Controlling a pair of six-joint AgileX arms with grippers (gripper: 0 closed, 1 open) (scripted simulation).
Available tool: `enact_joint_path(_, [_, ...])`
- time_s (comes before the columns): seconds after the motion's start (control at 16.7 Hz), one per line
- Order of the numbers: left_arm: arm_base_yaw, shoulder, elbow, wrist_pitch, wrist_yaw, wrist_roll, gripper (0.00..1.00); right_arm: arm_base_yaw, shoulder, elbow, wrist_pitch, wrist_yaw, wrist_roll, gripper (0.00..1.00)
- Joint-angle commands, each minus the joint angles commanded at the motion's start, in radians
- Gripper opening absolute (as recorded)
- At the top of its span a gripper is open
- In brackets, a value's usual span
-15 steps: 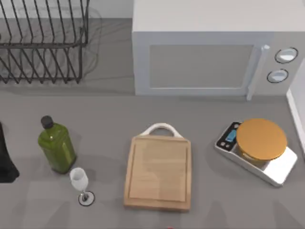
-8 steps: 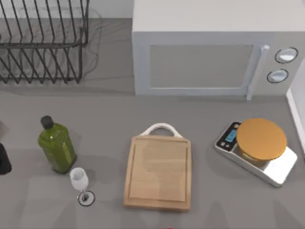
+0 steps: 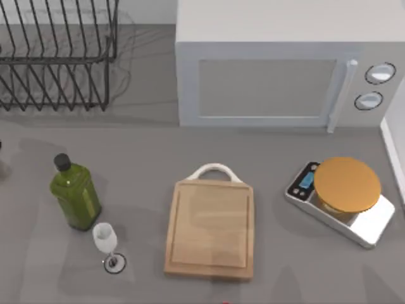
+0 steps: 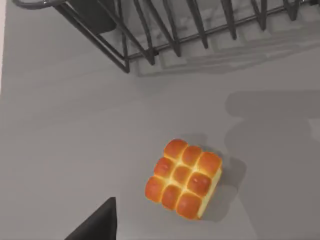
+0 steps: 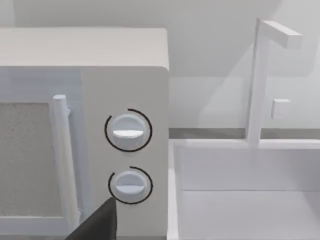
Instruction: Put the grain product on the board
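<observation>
The grain product [image 4: 182,179], a golden-orange square of pull-apart bread rolls, lies on the grey table in the left wrist view, a little way from the foot of the black wire dish rack [image 4: 150,30]. A dark part of my left gripper [image 4: 96,223] hangs above the table beside the bread and apart from it. The board [image 3: 210,229], light wood with a white loop handle [image 3: 215,170], lies bare at the table's front middle. A dark part of my right gripper [image 5: 97,223] shows before the microwave's two knobs [image 5: 128,131].
A white microwave [image 3: 272,69] stands at the back, the dish rack [image 3: 57,57] at back left. A green bottle [image 3: 74,193] and a wine glass [image 3: 106,244] stand left of the board, a silver kitchen scale [image 3: 345,196] right of it. A white sink [image 5: 250,190] adjoins the microwave.
The dark bulk of my left arm at the top view's left edge has slid out leftward and farther back. Nothing on the table has moved.
</observation>
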Motion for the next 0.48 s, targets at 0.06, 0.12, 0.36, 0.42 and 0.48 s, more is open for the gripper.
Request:
enact_joint_path(0.06, [0.011, 0.118, 0.076, -0.058, 0.000, 0.046, 1.00, 0.000, 0.000, 0.000, 0.000, 0.000, 0.000, 1.00])
enact_joint_path(0.12, [0.021, 0.234, 0.151, -0.115, 0.000, 0.091, 1.00, 0.000, 0.000, 0.000, 0.000, 0.000, 0.000, 1.00])
enact_joint_path(0.36, [0.060, 0.628, 0.434, -0.326, 0.000, 0.260, 1.00, 0.000, 0.000, 0.000, 0.000, 0.000, 0.000, 1.00])
enact_joint_path(0.42, [0.069, 0.710, 0.499, -0.371, 0.000, 0.298, 1.00, 0.000, 0.000, 0.000, 0.000, 0.000, 0.000, 1.00])
enact_joint_path(0.48, [0.077, 0.786, 0.560, -0.412, 0.000, 0.333, 1.00, 0.000, 0.000, 0.000, 0.000, 0.000, 0.000, 1.00])
